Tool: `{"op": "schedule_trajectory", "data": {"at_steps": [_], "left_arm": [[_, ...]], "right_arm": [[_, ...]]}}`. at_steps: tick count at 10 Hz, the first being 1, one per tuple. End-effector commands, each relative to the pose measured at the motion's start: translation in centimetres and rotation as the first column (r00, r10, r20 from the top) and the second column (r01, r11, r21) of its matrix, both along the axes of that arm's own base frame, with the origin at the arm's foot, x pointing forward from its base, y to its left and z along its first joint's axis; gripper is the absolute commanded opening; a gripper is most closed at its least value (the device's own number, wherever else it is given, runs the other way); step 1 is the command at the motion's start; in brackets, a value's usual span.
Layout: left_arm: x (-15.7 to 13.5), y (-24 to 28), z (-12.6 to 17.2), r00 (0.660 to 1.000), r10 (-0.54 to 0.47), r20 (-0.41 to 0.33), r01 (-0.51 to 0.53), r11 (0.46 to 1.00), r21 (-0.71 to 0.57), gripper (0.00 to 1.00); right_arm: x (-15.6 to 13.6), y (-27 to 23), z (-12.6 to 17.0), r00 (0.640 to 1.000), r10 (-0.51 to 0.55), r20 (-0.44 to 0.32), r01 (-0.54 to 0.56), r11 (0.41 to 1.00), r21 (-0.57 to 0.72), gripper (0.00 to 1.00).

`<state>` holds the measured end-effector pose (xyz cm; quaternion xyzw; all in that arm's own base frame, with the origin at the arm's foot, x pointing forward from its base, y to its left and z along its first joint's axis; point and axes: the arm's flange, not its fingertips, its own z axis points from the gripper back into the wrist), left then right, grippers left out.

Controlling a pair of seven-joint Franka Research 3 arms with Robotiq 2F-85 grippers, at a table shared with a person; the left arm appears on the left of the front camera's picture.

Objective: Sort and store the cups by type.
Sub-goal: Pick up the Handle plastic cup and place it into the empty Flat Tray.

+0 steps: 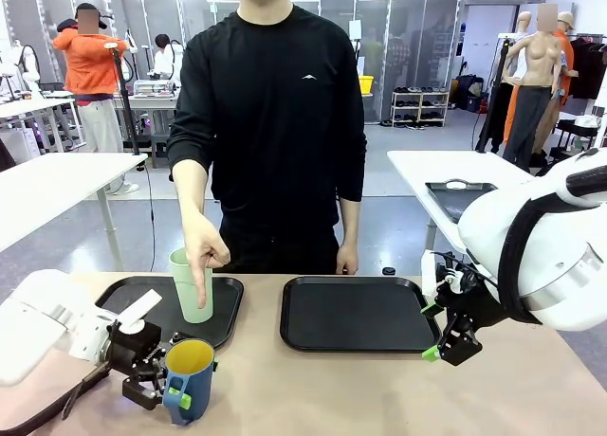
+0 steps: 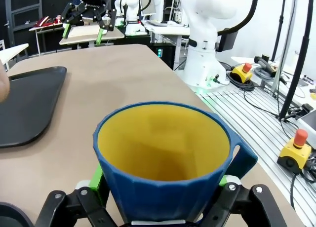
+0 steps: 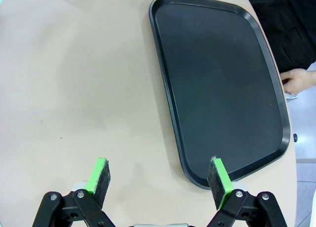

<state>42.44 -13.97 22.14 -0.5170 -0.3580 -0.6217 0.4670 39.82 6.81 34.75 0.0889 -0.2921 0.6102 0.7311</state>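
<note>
The dark blue mug is clamped between the pads of the left gripper at the near left of the counter, just in front of the left tray. The pale green tumbler is stood upright on that tray, where the person's hand is pointed downward at it. The right gripper is held spread and unloaded over the counter beside the right tray.
</note>
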Motion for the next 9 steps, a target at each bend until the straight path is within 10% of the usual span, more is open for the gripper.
{"op": "schedule_trajectory", "data": {"at_steps": [1,6,9], "left_arm": [[-0.4,0.6,-1.9,0.999,-0.019,0.031,0.02,0.999,-0.047,0.73],[-0.6,0.7,-1.2,0.999,0.016,0.032,-0.015,0.999,-0.039,0.24],[-0.5,-2.6,1.6,1.0,0.014,-0.003,-0.014,0.999,-0.049,0.26]], "right_arm": [[0.1,-0.1,-0.1,1.0,0.009,0.003,-0.009,1.0,0.0,1.0],[0.1,-0.1,-0.1,1.0,0.009,0.003,-0.009,1.0,0.0,1.0],[0.1,-0.1,-0.1,1.0,0.009,0.003,-0.009,1.0,0.0,1.0]]}}
